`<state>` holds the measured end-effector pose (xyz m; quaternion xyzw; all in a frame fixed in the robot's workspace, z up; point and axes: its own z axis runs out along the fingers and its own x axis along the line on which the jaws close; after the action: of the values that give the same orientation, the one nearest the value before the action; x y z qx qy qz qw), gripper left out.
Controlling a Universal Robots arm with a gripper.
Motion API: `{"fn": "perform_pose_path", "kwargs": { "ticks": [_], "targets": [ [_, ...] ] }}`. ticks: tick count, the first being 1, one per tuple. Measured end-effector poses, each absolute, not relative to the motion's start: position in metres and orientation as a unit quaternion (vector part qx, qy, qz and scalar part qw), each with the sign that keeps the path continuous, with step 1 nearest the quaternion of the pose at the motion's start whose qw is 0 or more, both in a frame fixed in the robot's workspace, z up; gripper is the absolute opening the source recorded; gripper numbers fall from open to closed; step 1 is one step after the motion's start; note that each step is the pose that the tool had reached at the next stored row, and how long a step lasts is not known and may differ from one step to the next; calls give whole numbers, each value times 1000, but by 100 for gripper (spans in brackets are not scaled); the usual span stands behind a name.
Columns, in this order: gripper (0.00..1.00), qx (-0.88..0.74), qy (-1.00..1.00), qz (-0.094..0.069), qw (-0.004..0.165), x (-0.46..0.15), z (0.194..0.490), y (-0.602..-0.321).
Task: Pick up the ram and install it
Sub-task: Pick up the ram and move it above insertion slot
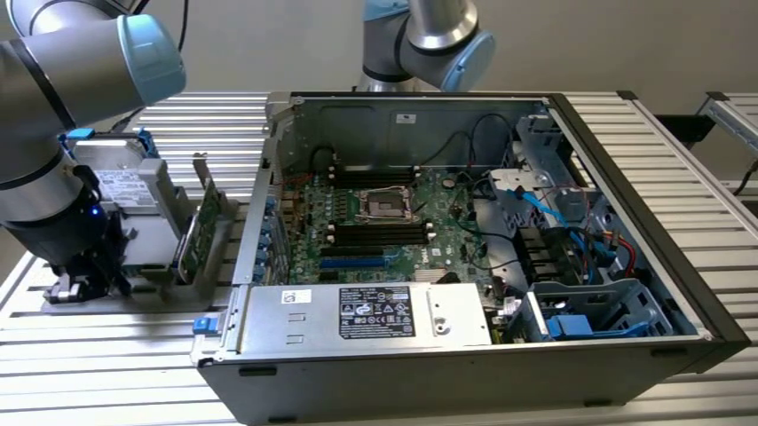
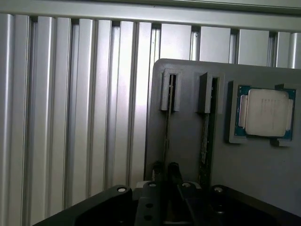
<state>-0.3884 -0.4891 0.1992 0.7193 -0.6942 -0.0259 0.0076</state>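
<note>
Straddling one ram (image 2: 167, 123), one gripper (image 2: 165, 167), second stick (image 2: 205, 136)

Exterior view high, oblique over open computer case (image 1: 391, 124); wrist view close above the shared gray holder (image 1: 160, 282) (image 2: 244, 169).

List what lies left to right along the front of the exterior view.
black robot gripper → upright green expansion card with silver bracket → silver metal power supply box with black label → blue plastic drive cage

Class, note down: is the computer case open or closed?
Open: the computer case has no side panel on, and its motherboard and power supply lie exposed.
</note>
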Motion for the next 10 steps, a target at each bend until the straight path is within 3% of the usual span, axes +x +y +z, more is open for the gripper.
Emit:
{"fn": "perform_pose_path", "kwargs": {
  "ticks": [3, 10],
  "targets": [
    [13, 719, -694, -26, 8, -388, 199, -489],
    [13, 719, -694, -26, 8, -388, 199, -489]
  ]
}}
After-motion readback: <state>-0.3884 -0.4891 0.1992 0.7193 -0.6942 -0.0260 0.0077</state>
